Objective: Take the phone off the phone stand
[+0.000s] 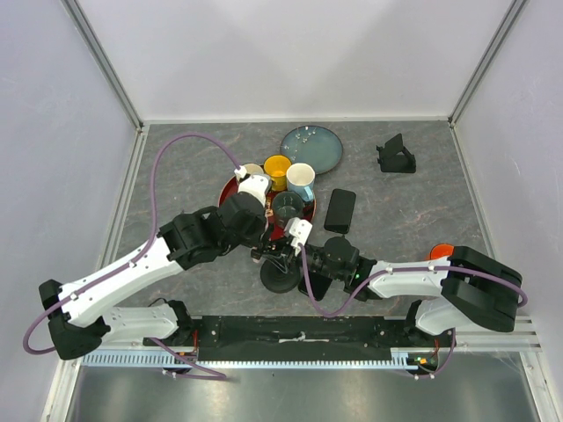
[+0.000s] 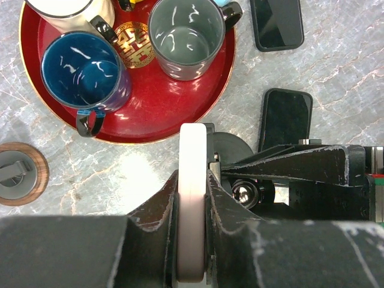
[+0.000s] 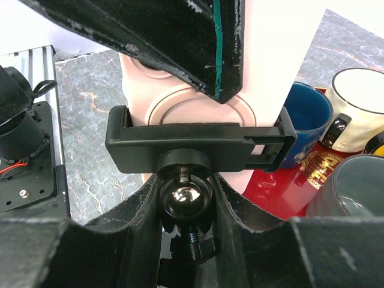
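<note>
The left arm reaches in from the left. Its jaws (image 2: 193, 180) are closed tight on the top edge of the phone (image 2: 192, 150). The phone is pale and stands up on its edge. It sits near the front of the surface (image 1: 176, 167), right in the middle.

Just behind it is a red tray (image 2: 162, 105). A blue mug (image 2: 84, 72), a grey mug (image 2: 186, 36) and a white mug (image 2: 66, 6) stand on the tray. A round blue-green plate (image 1: 312, 148) lies behind the tray.

The phone is in the stand (image 3: 198, 141). The black clamp of the stand grips both sides of the phone. Under the clamp is a shiny ball. The round foot of the stand rests on the surface.

The right arm reaches in from the right. Its jaws (image 3: 186, 201) are closed around the shiny ball of the stand, one finger on each side.

To the right of the tray, a black phone (image 1: 339, 209) lies flat on the surface. Far back on the right is another small black stand (image 1: 396, 156), well apart from everything else.
</note>
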